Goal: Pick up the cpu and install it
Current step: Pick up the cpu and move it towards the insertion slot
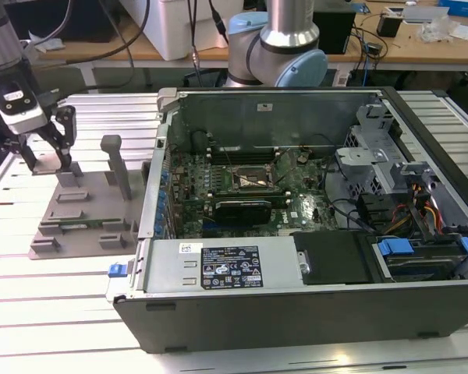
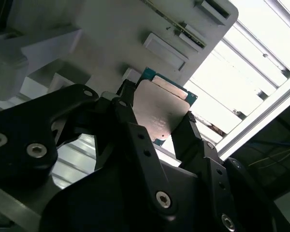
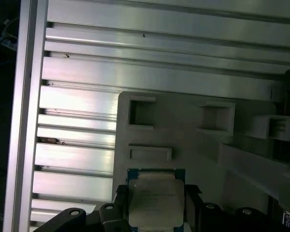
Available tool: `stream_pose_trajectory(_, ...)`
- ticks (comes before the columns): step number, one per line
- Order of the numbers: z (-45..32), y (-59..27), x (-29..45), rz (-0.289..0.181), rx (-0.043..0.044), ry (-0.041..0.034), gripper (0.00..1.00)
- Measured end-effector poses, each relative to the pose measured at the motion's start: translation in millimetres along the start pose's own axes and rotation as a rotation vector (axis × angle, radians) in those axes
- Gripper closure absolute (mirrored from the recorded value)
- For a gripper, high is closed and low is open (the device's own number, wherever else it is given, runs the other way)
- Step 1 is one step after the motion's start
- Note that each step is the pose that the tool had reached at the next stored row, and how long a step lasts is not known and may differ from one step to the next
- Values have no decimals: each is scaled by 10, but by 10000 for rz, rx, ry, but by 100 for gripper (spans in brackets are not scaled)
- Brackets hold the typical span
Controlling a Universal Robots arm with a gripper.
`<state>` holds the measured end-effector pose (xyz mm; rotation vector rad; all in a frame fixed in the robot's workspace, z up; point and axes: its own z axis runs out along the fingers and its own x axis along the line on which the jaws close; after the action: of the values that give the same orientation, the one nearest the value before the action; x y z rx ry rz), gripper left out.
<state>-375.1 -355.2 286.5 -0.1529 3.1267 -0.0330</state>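
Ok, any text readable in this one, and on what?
Label on the power supply cover: print too small to read.
On the cpu: faint marks on its top plate, unreadable.
No other text is legible.

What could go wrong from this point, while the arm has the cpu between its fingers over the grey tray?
1. The gripper seems to pinch the cpu by two thin edges only, so the chip may slip or tilt in the grip.
2. An upright post on the grey tray and the case wall stand between the gripper and the socket. A low path could clip either one.
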Motion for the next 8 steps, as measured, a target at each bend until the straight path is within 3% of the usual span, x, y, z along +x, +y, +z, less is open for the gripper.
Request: stream_pose_trajectory(8, -190, -4, -2, 0, 0, 0, 45)
